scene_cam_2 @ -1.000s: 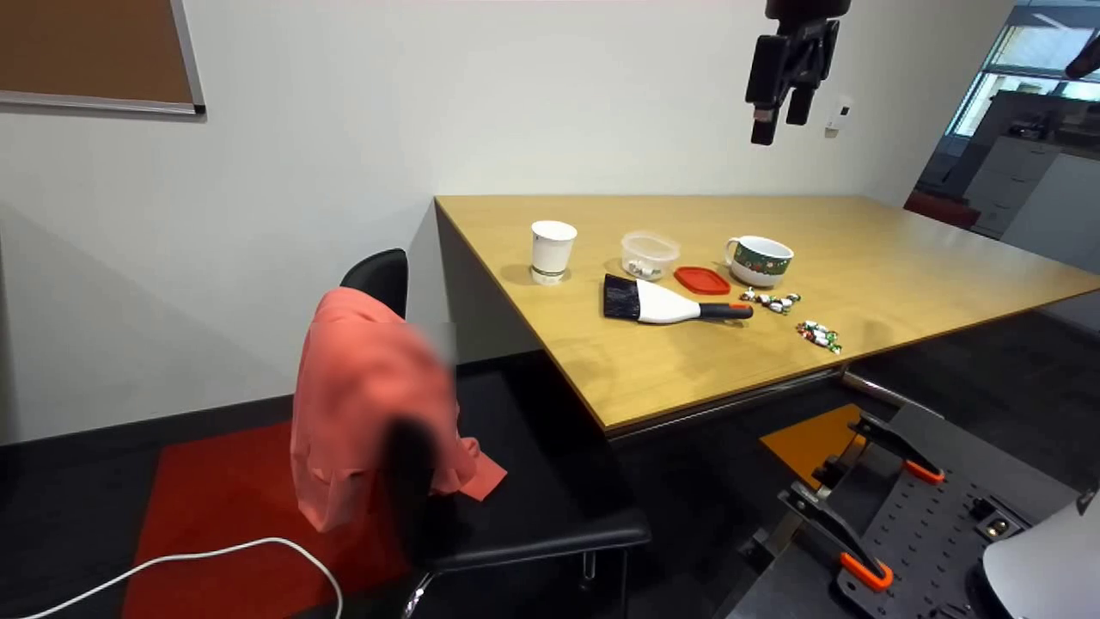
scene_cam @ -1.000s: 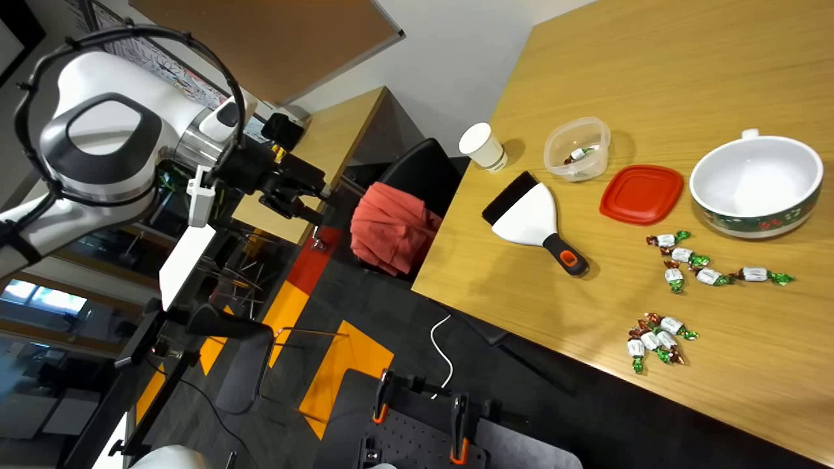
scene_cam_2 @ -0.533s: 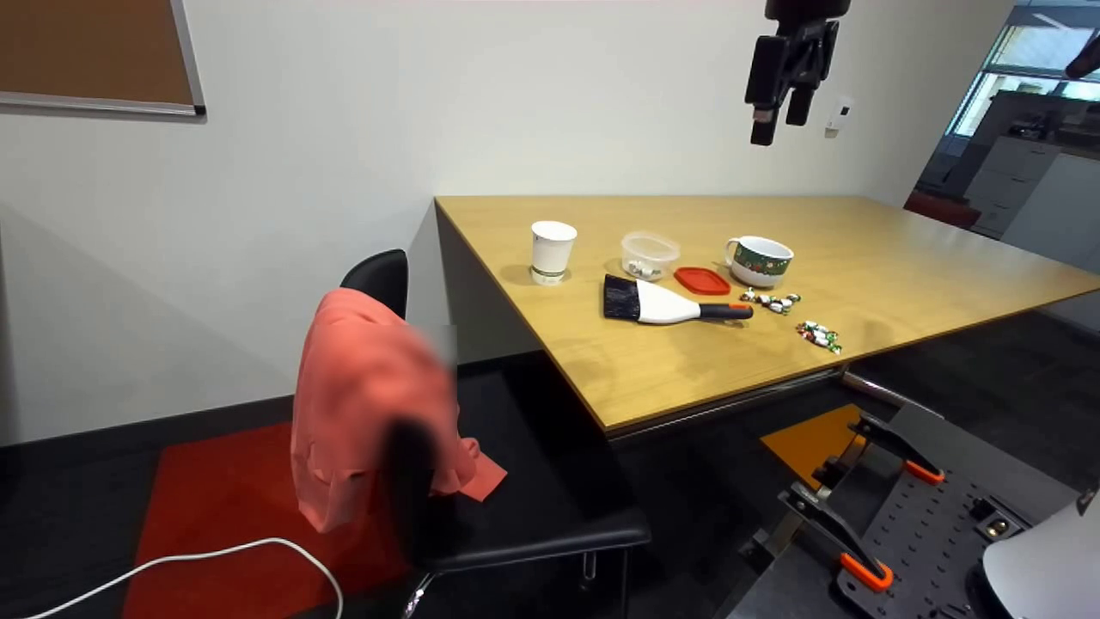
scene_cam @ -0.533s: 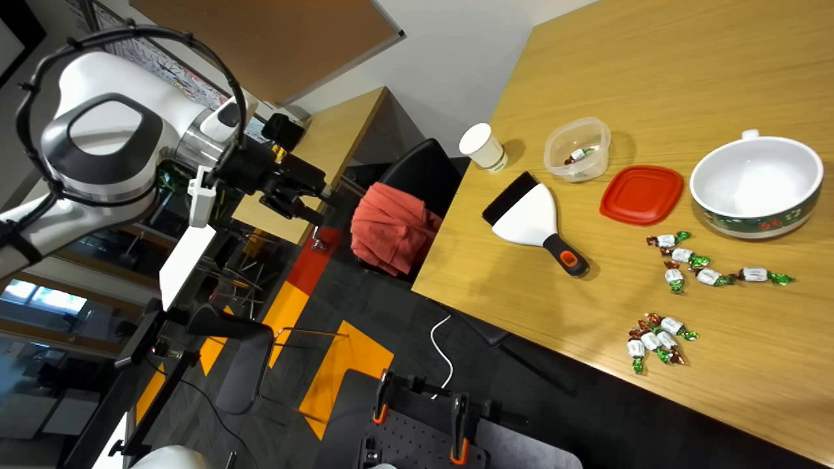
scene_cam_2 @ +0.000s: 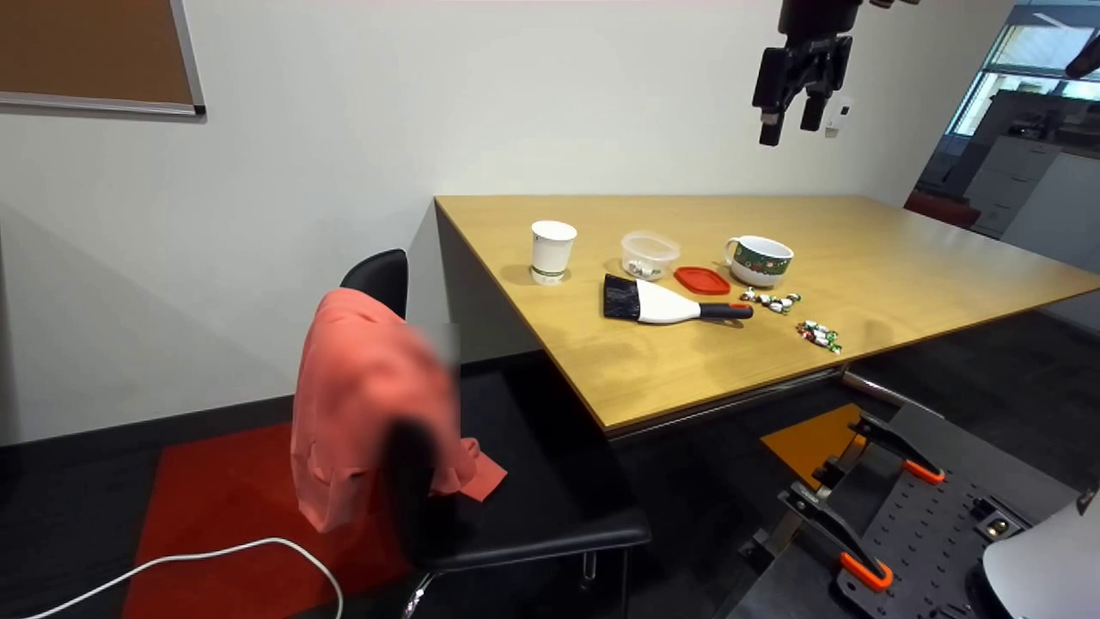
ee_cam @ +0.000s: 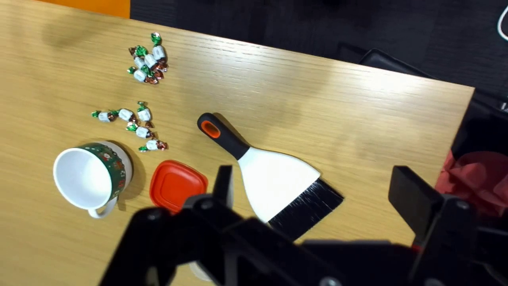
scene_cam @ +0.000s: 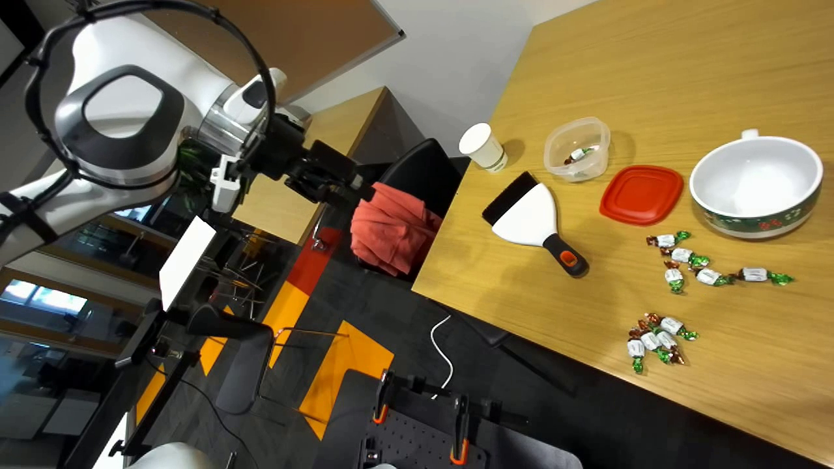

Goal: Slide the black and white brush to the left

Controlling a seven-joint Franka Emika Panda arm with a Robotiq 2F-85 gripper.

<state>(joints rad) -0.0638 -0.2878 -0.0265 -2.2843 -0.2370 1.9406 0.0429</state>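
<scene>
Wide apart and empty, the black fingers hung well above a yellowish wood-grained surface. There lay a flat, fan-shaped black-and-white brush, its long axis diagonal in the wrist view: bristles lower right, orange-marked handle upper left, toward foil-wrapped sweets.

Table is bright, floor dim. Wrist view shows glare near the table's edge, soft shadows beside brush and mug. In an exterior view, window glows near-white; in an exterior view, cloth is smeared with blocky seams.
</scene>
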